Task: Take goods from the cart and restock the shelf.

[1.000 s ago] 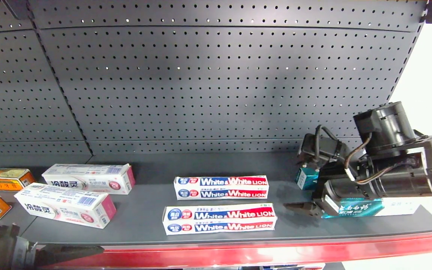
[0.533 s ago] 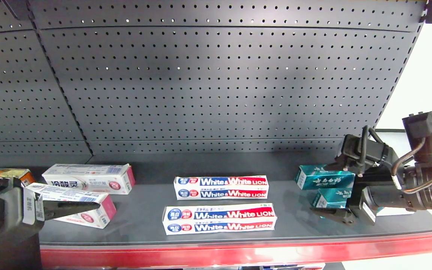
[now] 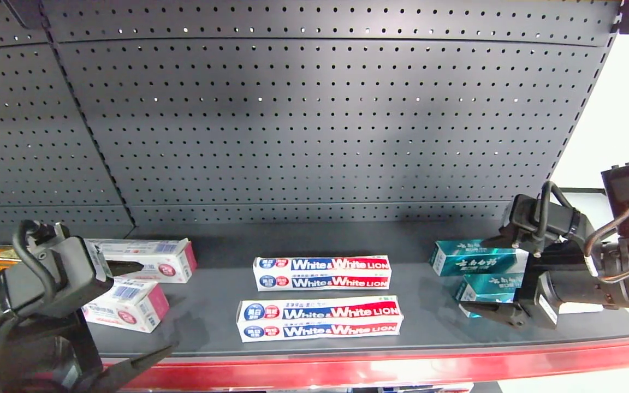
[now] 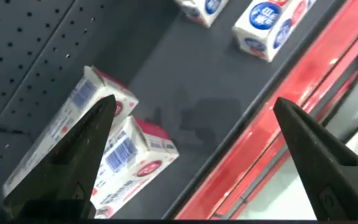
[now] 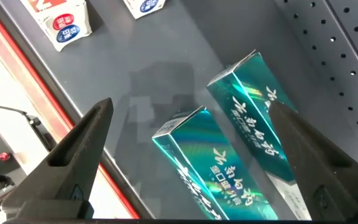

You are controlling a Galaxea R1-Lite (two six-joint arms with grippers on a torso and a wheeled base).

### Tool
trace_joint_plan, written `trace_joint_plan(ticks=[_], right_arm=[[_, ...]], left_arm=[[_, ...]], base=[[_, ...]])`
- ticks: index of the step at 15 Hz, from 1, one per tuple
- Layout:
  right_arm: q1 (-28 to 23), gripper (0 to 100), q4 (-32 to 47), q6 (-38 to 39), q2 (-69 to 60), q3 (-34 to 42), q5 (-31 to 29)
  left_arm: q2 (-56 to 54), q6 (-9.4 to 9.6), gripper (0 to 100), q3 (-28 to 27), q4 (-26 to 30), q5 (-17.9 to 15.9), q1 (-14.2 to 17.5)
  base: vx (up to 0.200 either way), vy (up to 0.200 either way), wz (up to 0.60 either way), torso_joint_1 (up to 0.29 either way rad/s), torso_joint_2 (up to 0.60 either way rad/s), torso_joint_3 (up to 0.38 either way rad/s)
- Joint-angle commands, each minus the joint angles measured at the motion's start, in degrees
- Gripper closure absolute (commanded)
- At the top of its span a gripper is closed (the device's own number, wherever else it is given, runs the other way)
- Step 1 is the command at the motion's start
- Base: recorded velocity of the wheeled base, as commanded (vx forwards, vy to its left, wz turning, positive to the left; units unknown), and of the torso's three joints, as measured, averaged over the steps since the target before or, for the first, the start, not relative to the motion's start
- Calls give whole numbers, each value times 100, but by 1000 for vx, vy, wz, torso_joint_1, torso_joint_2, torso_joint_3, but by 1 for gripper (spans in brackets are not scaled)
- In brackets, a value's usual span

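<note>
My right hand point(image 3: 475, 273) hangs spread and empty beside the teal boxes point(image 3: 473, 256) on the shelf point(image 3: 211, 322); my left hand point(image 4: 194, 104) is spread too. Next, I reckon: the cart.

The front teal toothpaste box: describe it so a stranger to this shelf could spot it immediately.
On the dark grey shelf with the red front lip, go to the right end, past the red, white and blue toothpaste boxes. Of two teal boxes there, the front teal toothpaste box is the one nearer the red lip, ahead of the back teal box.
</note>
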Motion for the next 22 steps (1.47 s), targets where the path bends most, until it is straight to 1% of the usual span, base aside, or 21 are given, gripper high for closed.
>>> trace_joint_plan(ticks=[1,2,3,4,5,9,12,20,22], right_arm=[[-15,0,4,-2,18,2,5],[-15,0,4,-2,18,2,5],[-15,0,4,6,36,2,5],[-15,0,4,-2,36,11,5],[-15,0,4,6,45,11,5],[-76,0,-5,-2,115,-7,23],[-76,0,-5,-2,150,-16,23],[-85,0,-5,-2,150,20,40],[-85,0,-5,-2,150,20,40]], left_arm=[[142,24,0,-95,-18,109,-126],[142,24,0,-95,-18,109,-126],[476,534,0,-429,-114,127,-161],[634,719,0,-579,-114,135,-170],[740,798,0,-623,-114,135,-188],[1100,833,0,-711,-114,250,-522],[1434,851,0,-807,-123,258,-618],[1671,851,0,-825,-132,329,-627],[1786,851,0,-913,-132,329,-627]], base=[[0,0,0,0,0,0],[0,0,0,0,0,0],[0,0,0,0,0,0],[0,0,0,0,0,0],[0,0,0,0,0,0],[0,0,0,0,0,0],[0,0,0,0,0,0],[0,0,0,0,0,0],[0,0,0,0,0,0]])
